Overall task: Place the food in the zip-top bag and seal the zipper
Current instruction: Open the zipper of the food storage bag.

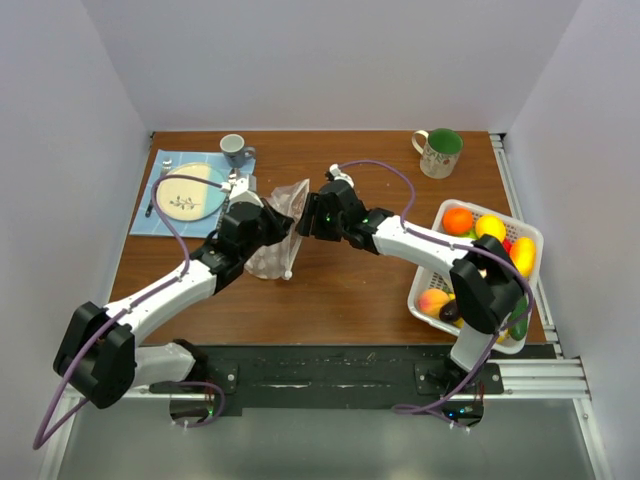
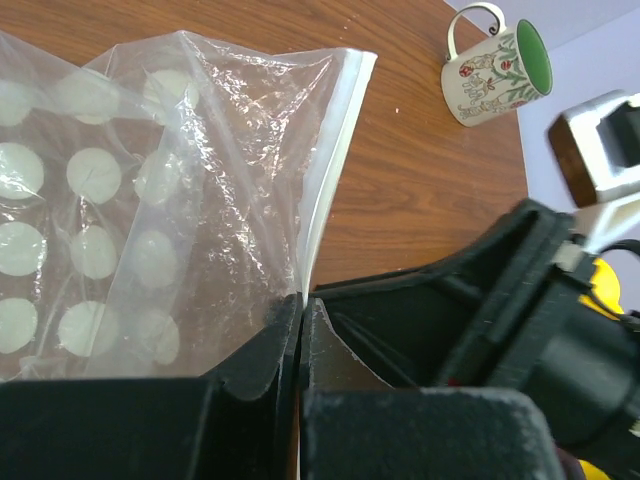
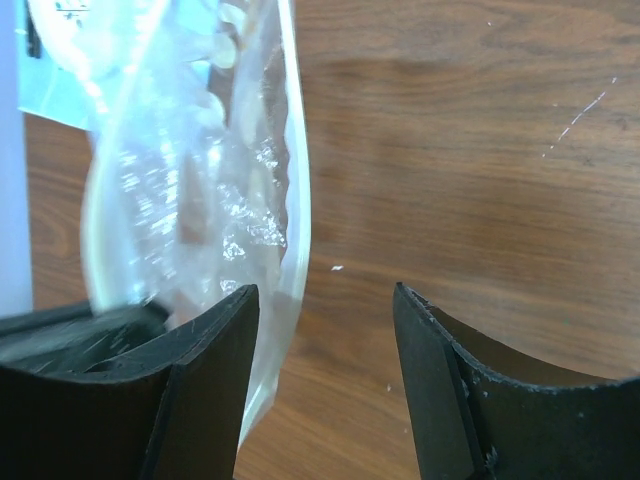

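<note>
The zip-top bag (image 1: pixel 283 232), left of the table's centre, looks thin, limp and slippery, so the stiffer zipper (image 2: pixel 335 150) is the best hold. The left pincer (image 2: pixel 302 305) is clamped on that mouth edge. The right pincer (image 3: pixel 322 300) stands apart beside it, empty. The food (image 1: pixel 480 225) lies in the basket (image 1: pixel 425 285), far right.

White links (image 1: pixel 160 295), black joints (image 1: pixel 95 350), purple cables (image 1: pixel 372 163), seemingly matte fingers (image 3: pixel 200 400)

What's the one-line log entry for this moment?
left gripper: shut on zip-top bag edge | right gripper: jaws open at bag edge | food: in white basket
</note>
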